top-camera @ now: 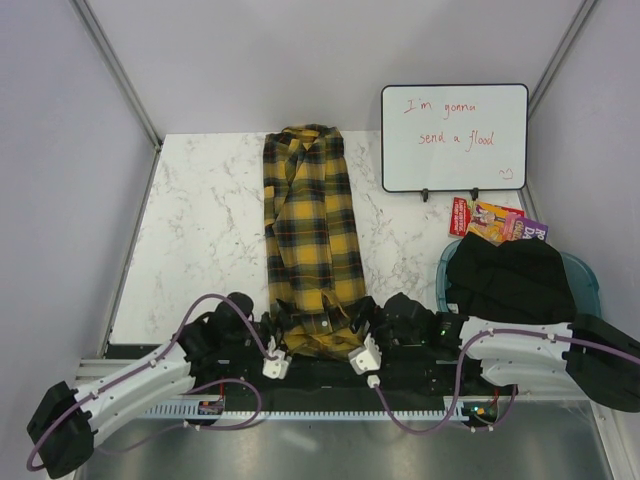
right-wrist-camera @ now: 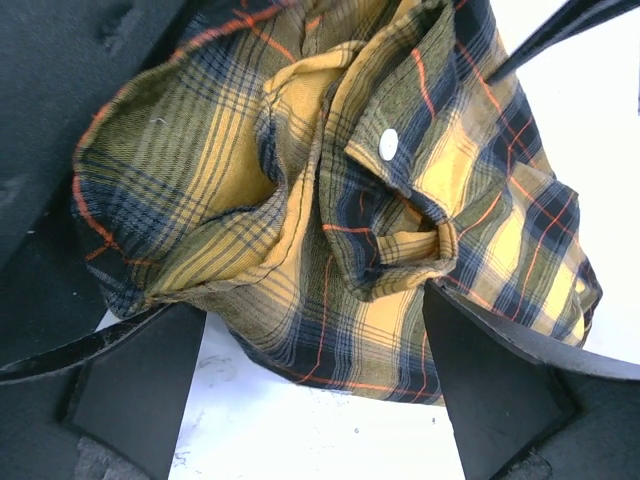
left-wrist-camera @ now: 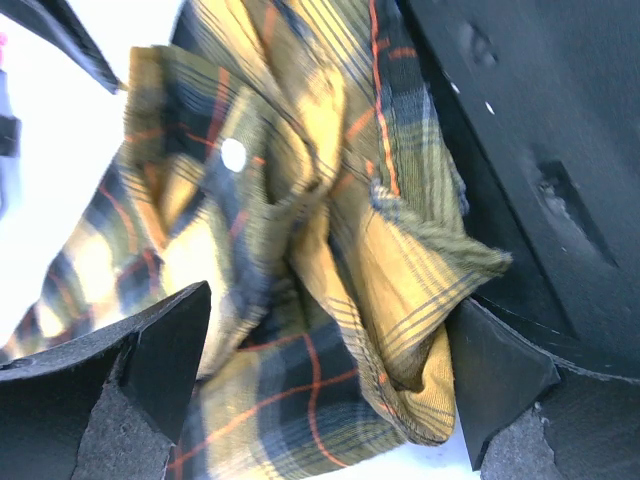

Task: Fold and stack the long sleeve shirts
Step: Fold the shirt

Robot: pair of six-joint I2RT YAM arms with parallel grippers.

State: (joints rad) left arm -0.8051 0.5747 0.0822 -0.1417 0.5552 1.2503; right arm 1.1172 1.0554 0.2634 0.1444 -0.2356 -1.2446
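The yellow-and-black plaid long sleeve shirt (top-camera: 310,220) lies on the marble table (top-camera: 200,230) as a long narrow strip, collar at the far end, near end bunched at the arm bases. My left gripper (top-camera: 285,327) is open over the near left corner; in the left wrist view (left-wrist-camera: 330,335) its fingers straddle rumpled fabric (left-wrist-camera: 300,250) with a white button. My right gripper (top-camera: 355,323) is open over the near right corner; in the right wrist view (right-wrist-camera: 315,320) its fingers stand either side of folded cloth (right-wrist-camera: 330,200) and do not close on it.
A whiteboard (top-camera: 455,138) with red writing stands at the back right. A blue basket (top-camera: 590,275) holding dark clothes (top-camera: 510,280) sits at the right, with colourful packets (top-camera: 495,222) behind it. Grey walls close in both sides.
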